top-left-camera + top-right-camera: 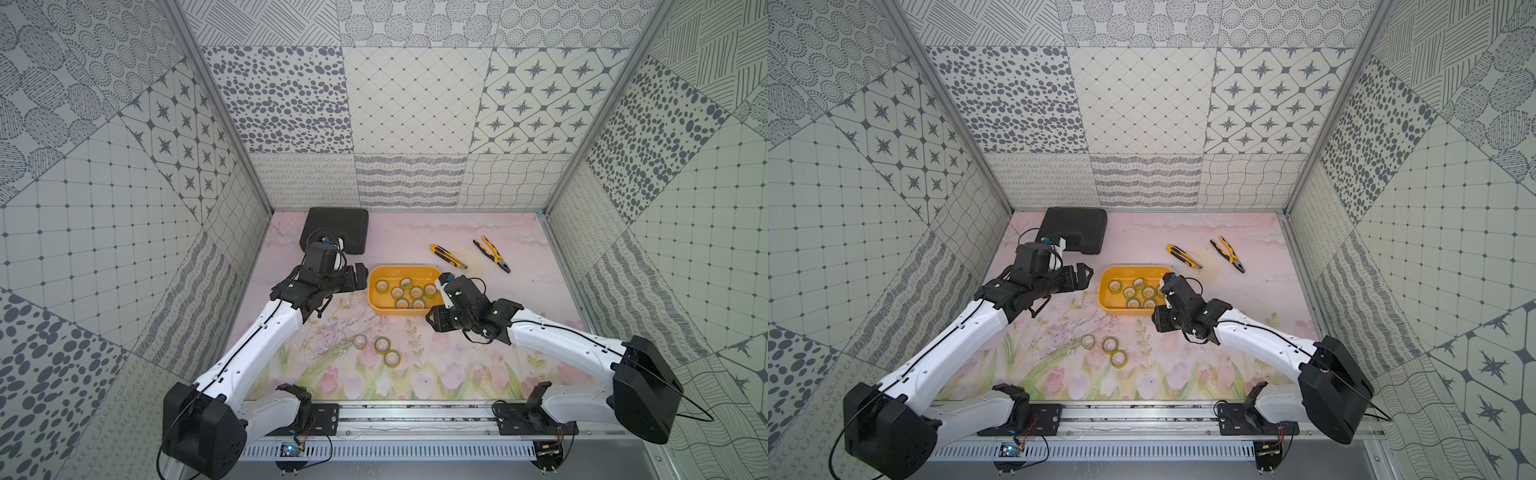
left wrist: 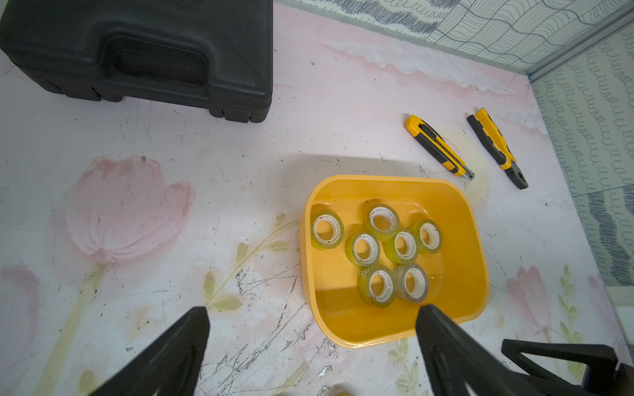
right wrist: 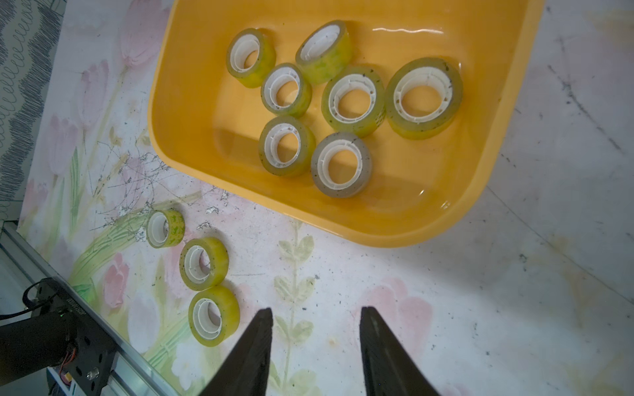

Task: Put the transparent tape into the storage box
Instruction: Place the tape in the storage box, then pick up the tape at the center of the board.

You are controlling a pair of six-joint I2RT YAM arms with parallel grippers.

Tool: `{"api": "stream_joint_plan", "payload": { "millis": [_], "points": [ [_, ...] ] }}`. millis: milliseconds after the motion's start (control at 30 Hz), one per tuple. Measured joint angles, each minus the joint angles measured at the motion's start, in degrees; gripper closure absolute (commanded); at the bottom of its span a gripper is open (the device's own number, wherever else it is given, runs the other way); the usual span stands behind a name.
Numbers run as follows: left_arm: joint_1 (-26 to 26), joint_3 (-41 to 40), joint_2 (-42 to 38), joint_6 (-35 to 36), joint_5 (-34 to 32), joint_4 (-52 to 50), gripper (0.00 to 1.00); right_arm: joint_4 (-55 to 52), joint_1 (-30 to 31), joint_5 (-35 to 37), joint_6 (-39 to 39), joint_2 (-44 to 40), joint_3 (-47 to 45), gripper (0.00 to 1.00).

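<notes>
The storage box (image 1: 373, 293) (image 1: 1104, 291) is a shallow yellow-orange tub in mid table, with several rolls of transparent tape (image 1: 416, 292) lying inside; the wrist views show them too (image 2: 363, 247) (image 3: 353, 99). Three more rolls lie on the mat nearer the front (image 1: 360, 341) (image 1: 381, 344) (image 1: 392, 358), also seen in the right wrist view (image 3: 165, 228) (image 3: 203, 262) (image 3: 213, 315). My left gripper (image 1: 360, 277) (image 2: 311, 308) hangs open and empty just left of the tub. My right gripper (image 1: 439, 321) (image 3: 316, 308) is open and empty over bare mat by the tub's near right corner.
A black plastic case (image 1: 337, 228) sits at the back left, behind my left wrist. A yellow utility knife (image 1: 449, 256) and yellow-handled pliers (image 1: 492, 254) lie behind the tub to the right. The metal rail (image 1: 415, 415) runs along the front edge.
</notes>
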Motion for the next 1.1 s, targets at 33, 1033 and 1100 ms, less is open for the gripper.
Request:
{"api": "stream_joint_plan", "payload": {
  "millis": [33, 1033, 1100],
  "points": [
    [0.0, 0.0, 0.0, 0.0, 0.0, 0.0, 0.01, 0.0, 0.4, 0.1, 0.1, 0.0, 0.0, 0.54],
    [0.0, 0.0, 0.2, 0.2, -1.3, 0.0, 0.01, 3.1, 13.6, 4.5, 7.3, -0.1, -6.7, 0.54],
    [0.0, 0.0, 0.0, 0.3, -1.5, 0.0, 0.01, 3.2, 14.3, 4.7, 7.6, 0.3, -6.8, 0.54]
  ]
}}
